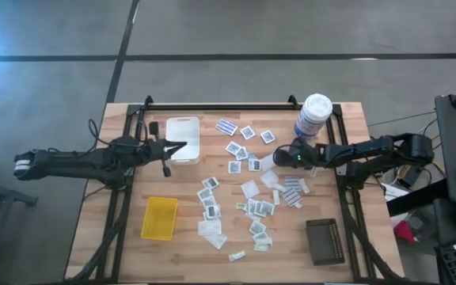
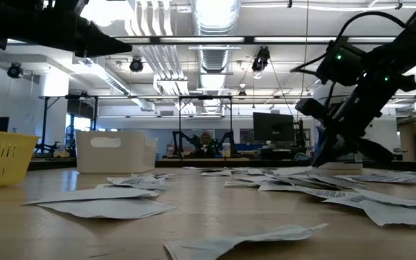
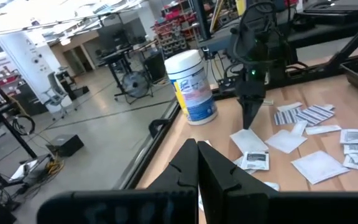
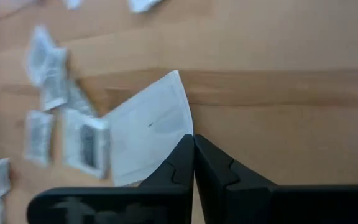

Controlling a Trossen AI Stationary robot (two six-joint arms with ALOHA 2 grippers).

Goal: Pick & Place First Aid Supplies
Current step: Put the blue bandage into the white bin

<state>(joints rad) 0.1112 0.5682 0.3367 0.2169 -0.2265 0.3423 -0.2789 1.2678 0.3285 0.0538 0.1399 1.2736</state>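
Right gripper is pressed together on the edge of a white packet lying flat on the table beside the canister; the packet extends away from the fingertips. Left gripper (pressed together, empty) hangs over the white tray, well apart; the right arm is nearer.

Packets, trays on wooden table

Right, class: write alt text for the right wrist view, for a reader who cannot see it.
The right gripper, its two dark fingers pressed together, pinches the edge of a plain white packet lying on the wooden table. Beside that packet lie several blurred white packets with dark centres.
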